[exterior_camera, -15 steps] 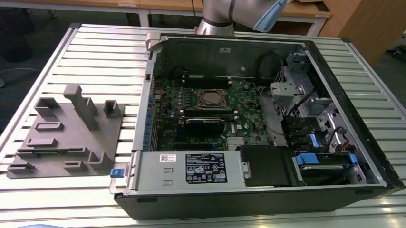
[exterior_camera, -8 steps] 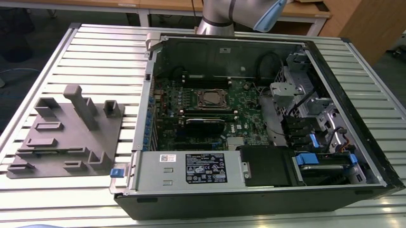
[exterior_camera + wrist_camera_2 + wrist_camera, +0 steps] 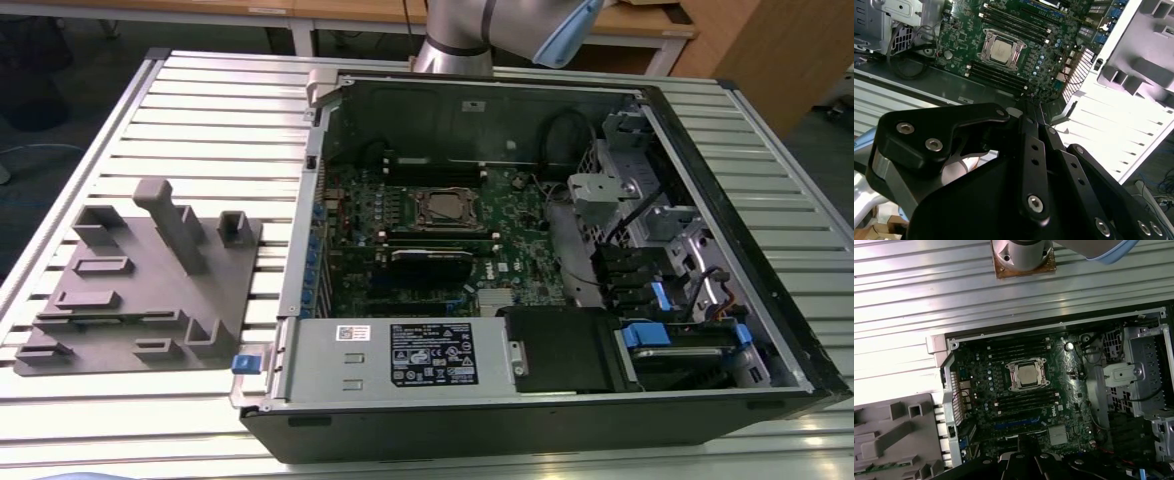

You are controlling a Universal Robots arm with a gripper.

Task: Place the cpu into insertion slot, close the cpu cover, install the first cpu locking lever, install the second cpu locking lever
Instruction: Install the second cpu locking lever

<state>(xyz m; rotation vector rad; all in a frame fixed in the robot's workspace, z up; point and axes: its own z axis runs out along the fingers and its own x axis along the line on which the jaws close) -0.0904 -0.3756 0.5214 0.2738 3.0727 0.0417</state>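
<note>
The cpu lies silver top up in the insertion slot on the green motherboard inside the open computer case. The cpu cover lies flat as a silver frame around the chip. I cannot make out how the locking levers stand. My gripper hangs well above the case, off to one side of the socket. Its black fingers are shut together with nothing between them, and its tip also shows in the first wrist view.
The case's black walls rise around the board. A power supply and drive bays fill its near and right parts. A grey fixture block stands on the slatted table at the exterior view's left. The arm's base is behind the case.
</note>
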